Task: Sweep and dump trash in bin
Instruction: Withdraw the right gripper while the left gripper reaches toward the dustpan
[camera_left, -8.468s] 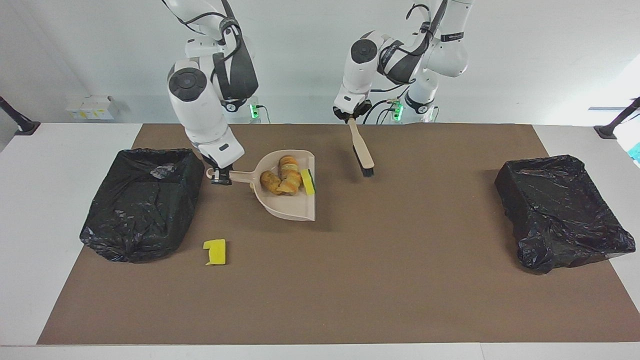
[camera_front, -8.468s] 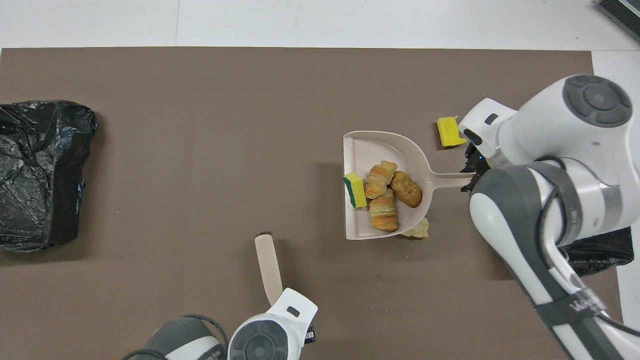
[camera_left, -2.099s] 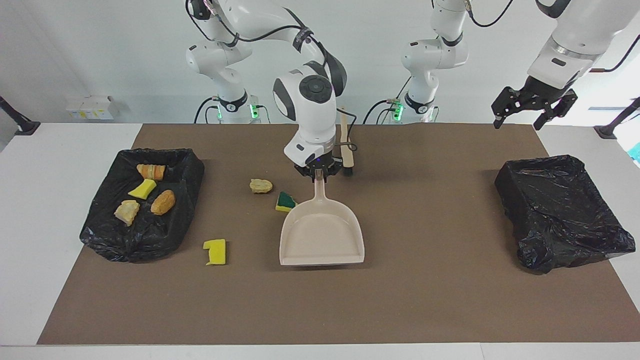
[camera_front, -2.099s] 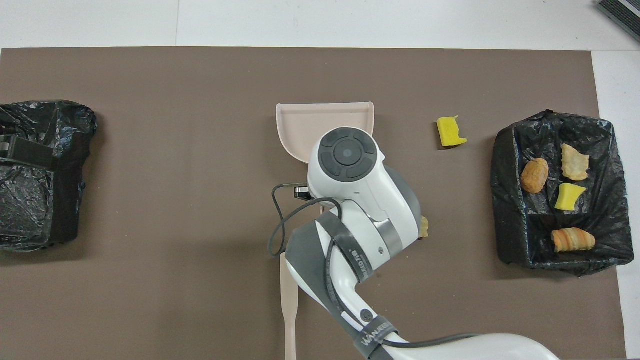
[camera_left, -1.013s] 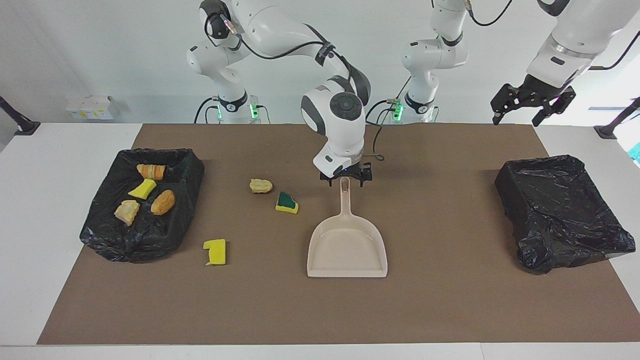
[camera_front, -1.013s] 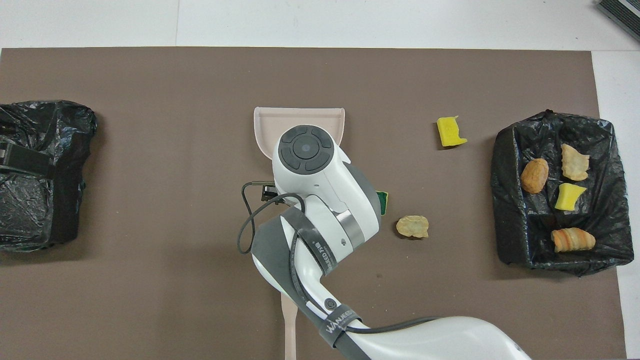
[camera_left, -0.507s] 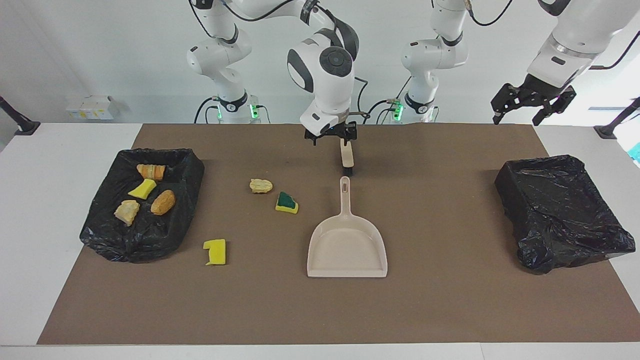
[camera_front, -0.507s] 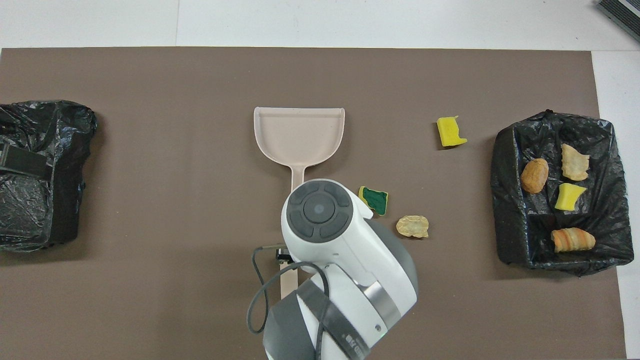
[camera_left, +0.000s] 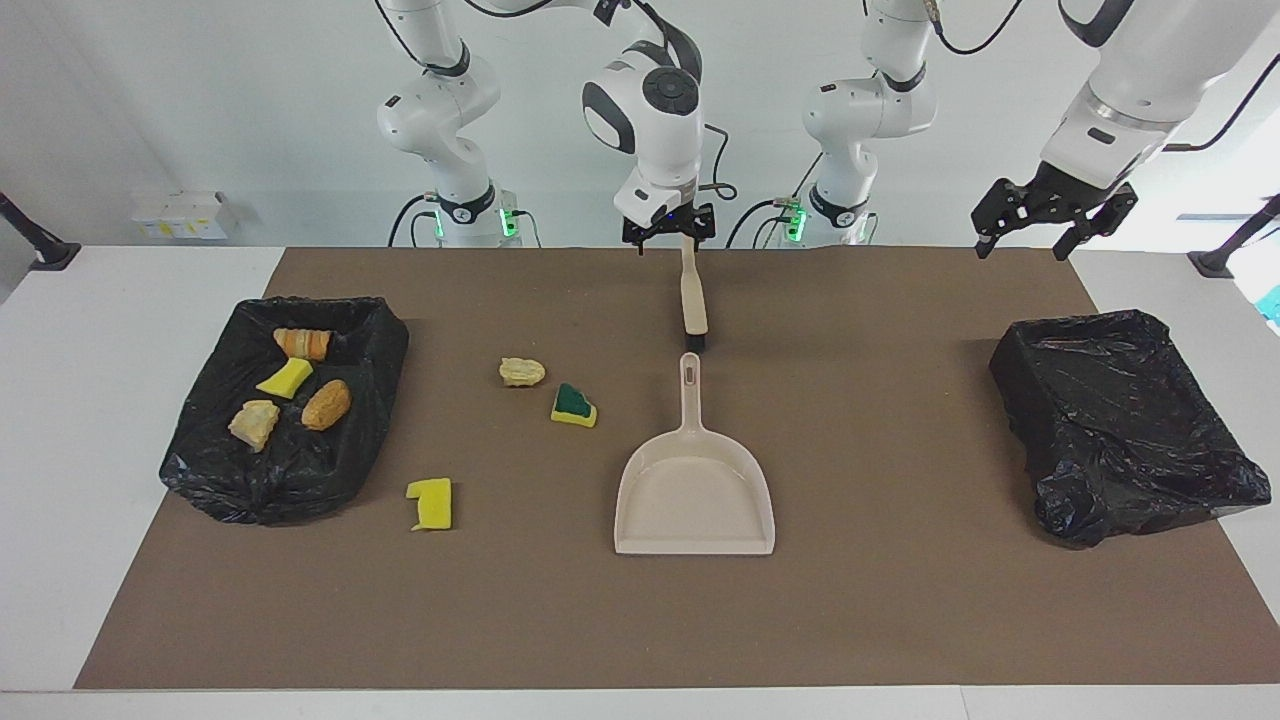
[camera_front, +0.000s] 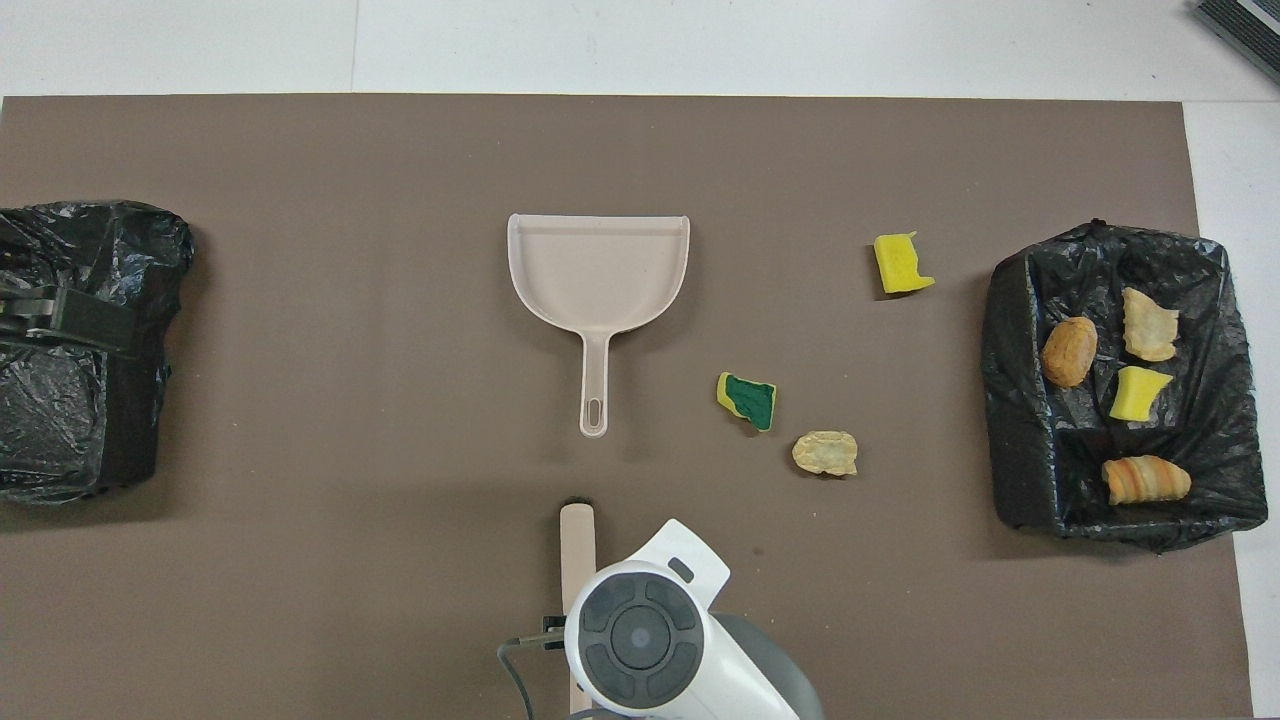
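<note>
**A:** Where's the trash? Count it.

**B:** Four scraps (camera_left: 326, 403) lie in the lined bin (camera_left: 290, 485) at the right arm's end. Three lie on the mat (camera_left: 880, 620): tan lump (camera_left: 522, 371), green-topped wedge (camera_left: 573, 405) just beside it, and yellow sponge piece (camera_left: 431, 504) farther from the robots, near the bin's corner.

**A:** Grippers?

**B:** Right gripper (camera_left: 672, 240) hangs over the handle end of the brush (camera_left: 692, 300), jaws spread, holding nothing. Left gripper (camera_left: 1022, 245) waits raised at its own end of the table, over the mat edge near the empty bin (camera_left: 1120, 420), jaws spread too. The dustpan (camera_left: 694, 505) lies flat on the mat, with its handle pointing at the brush bristles and its mouth facing away from the robots.

**A:** So the step in hand?

**B:** My read: take up the tools for a second sweep.

**A:** How should it be done?

**B:** Grip the brush well up the handle and squarely, so that it doesn't swivel. Turn the pan's mouth toward the lump and wedge and press its lip flat to the mat. Sweep with short strokes, since sponge is light and may hop the lip. The lone yellow piece probably needs its own pass. Carry the pan level and tip it only once it is well over the bin.
</note>
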